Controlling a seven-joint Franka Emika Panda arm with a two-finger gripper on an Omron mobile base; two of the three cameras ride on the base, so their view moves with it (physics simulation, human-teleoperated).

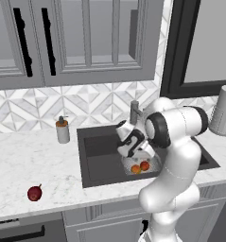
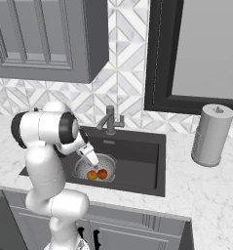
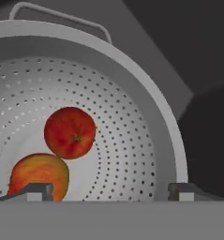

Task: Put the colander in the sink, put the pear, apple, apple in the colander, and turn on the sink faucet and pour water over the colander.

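The silver perforated colander point(image 3: 153, 110) sits in the dark sink point(image 1: 100, 153), and both apples lie in it: one point(image 3: 70, 132) near the middle, the other point(image 3: 38, 174) beside it. From the base views the apples point(image 1: 144, 165) point(image 2: 103, 173) show side by side in the colander point(image 2: 109, 160). My gripper point(image 3: 111, 191) hovers just above them, open, with nothing between its fingers; it also appears over the bowl point(image 1: 142, 158) point(image 2: 93, 161). The dark red pear point(image 1: 35, 193) lies on the counter far left of the sink. The grey faucet point(image 1: 134, 111) point(image 2: 109, 121) stands behind the basin, and no water runs.
A soap dispenser point(image 1: 62, 130) stands at the sink's back left corner. A paper towel roll point(image 2: 211, 135) stands on the counter to the right. Cabinets hang above, and a dark-framed window is at the right.
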